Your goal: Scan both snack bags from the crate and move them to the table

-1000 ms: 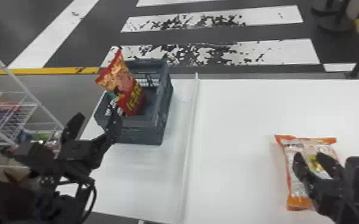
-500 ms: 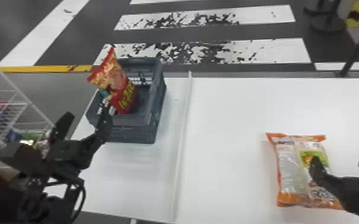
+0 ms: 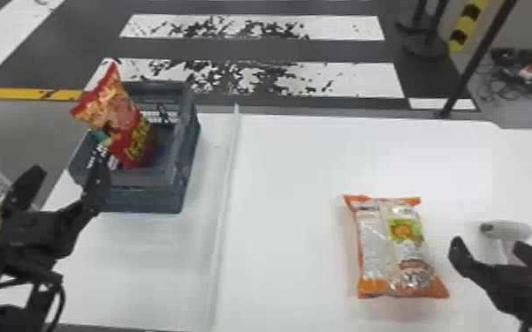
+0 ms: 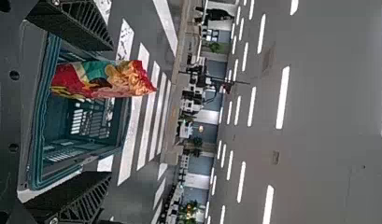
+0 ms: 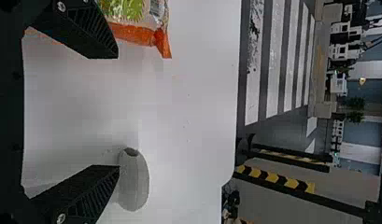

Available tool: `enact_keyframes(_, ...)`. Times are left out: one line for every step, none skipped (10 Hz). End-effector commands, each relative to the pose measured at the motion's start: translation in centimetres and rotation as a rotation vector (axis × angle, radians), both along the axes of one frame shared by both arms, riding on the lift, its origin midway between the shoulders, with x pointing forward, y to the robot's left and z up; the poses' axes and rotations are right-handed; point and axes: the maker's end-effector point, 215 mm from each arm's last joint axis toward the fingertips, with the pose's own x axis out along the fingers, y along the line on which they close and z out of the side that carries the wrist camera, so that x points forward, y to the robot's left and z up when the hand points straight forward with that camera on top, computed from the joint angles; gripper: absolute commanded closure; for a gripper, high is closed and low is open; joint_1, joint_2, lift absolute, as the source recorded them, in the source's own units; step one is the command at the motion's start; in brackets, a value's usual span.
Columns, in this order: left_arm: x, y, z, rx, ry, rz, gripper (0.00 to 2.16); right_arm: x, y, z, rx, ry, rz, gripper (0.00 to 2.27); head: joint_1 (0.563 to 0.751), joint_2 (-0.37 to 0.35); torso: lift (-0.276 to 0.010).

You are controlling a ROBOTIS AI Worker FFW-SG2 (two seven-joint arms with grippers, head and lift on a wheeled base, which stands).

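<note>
Red shows on the snack bag (image 3: 121, 123) leaning upright in the crate (image 3: 146, 198), its top above the rim, probably for easy grasping. We hold our left gripper (image 4: 110, 111) and right gripper (image 5: 117, 111) with fingers apart; the right likely wants the scanner (image 5: 137, 182) beside it. Orange-edged bag (image 3: 393, 247) lies flat on the table (image 3: 287, 176). We can't make out the scanner's whole handle.

The crate (image 3: 142, 194) looks like matt plastic, the orange-ended bag (image 3: 393, 251) glossy, crinkled film.
</note>
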Motion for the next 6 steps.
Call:
enact_keyframes(-0.1, 0.0, 0.0, -0.001, -0.002, 0.002, 0.04, -0.5, -3.0, 0.4, -0.027, -0.003, -0.044, 0.09, 0.695, 0.003, -0.087)
enact_keyframes(-0.1, -0.1, -0.1, -0.004, -0.001, 0.0, 0.04, -0.8, -4.8, 0.0, -0.034, 0.001, -0.073, 0.09, 0.695, -0.027, -0.087)
enact_keyframes(-0.1, -0.2, -0.1, -0.004, -0.001, -0.001, 0.04, -1.1, -5.8, -1.0, -0.031, 0.018, -0.081, 0.09, 0.695, -0.06, -0.087)
enact_keyframes(-0.1, -0.2, -0.1, -0.005, -0.001, -0.002, 0.04, -1.2, -6.1, -2.2, -0.018, 0.038, -0.077, 0.09, 0.695, -0.085, -0.087)
enact_keyframes(-0.1, -0.4, -0.1, -0.006, -0.001, -0.003, 0.04, -1.0, -6.2, -3.5, -0.002, 0.057, -0.077, 0.08, 0.695, -0.097, -0.087)
enact_keyframes(-0.1, -0.4, -0.1, -0.005, -0.001, -0.004, 0.04, -0.8, -6.3, -4.6, 0.012, 0.072, -0.076, 0.08, 0.695, -0.102, -0.087)
